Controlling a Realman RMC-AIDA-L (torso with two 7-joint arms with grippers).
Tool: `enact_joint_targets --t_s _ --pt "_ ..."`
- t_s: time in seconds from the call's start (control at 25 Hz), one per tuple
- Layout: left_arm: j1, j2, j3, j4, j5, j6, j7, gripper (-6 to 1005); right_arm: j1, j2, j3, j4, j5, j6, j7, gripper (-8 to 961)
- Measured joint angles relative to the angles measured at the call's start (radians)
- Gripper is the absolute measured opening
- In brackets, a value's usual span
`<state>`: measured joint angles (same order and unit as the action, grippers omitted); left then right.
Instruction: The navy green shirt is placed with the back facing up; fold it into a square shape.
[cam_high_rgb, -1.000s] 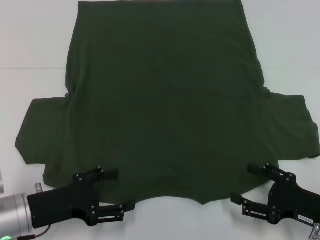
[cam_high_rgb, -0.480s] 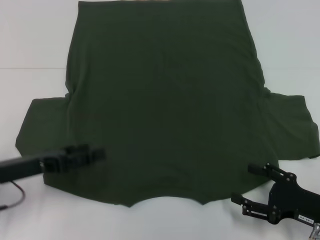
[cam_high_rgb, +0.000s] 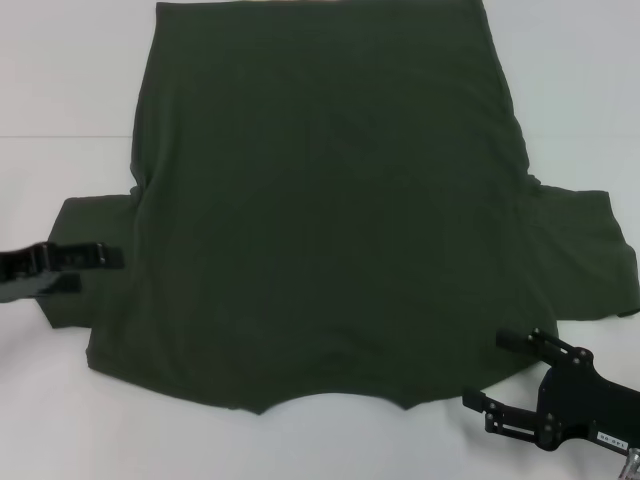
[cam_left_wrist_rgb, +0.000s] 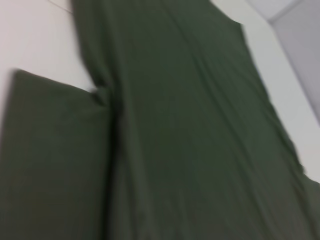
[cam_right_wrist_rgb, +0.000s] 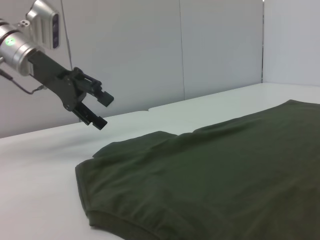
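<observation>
The navy green shirt (cam_high_rgb: 330, 210) lies spread flat on the white table, its curved neckline toward me and both sleeves out to the sides. My left gripper (cam_high_rgb: 98, 271) hovers open over the left sleeve (cam_high_rgb: 85, 240), holding nothing; the right wrist view shows this left gripper (cam_right_wrist_rgb: 105, 111) raised above the cloth. The left wrist view looks down on the sleeve (cam_left_wrist_rgb: 50, 160) and the shirt body (cam_left_wrist_rgb: 190, 125). My right gripper (cam_high_rgb: 492, 370) stands open at the shirt's near right corner, by the shoulder edge, with nothing between its fingers.
Bare white table (cam_high_rgb: 60, 90) surrounds the shirt on the left, right and near side. The shirt's hem reaches the far edge of the head view. A grey wall (cam_right_wrist_rgb: 150, 50) stands beyond the table's left side.
My left gripper has swung away from the near left shoulder edge, moving left and farther out over the left sleeve. The right gripper and the shirt have not moved.
</observation>
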<state>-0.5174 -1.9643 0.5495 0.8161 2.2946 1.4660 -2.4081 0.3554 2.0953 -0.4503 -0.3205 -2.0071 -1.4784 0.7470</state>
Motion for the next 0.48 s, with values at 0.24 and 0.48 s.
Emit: enact_joint_targets --t_s 0.24,0.48 --pt "-0.034 0.021 0.001 0.000 0.121 -0.081 -0.098 900 0.003 0.000 -0.001 0.000 -0.003 0.000 0.000 924" --pt "-0.041 0.022 0.001 -0.036 0.182 -0.159 -0.121 895 0.004 0.000 0.001 0.000 -0.002 0.001 0.001 924"
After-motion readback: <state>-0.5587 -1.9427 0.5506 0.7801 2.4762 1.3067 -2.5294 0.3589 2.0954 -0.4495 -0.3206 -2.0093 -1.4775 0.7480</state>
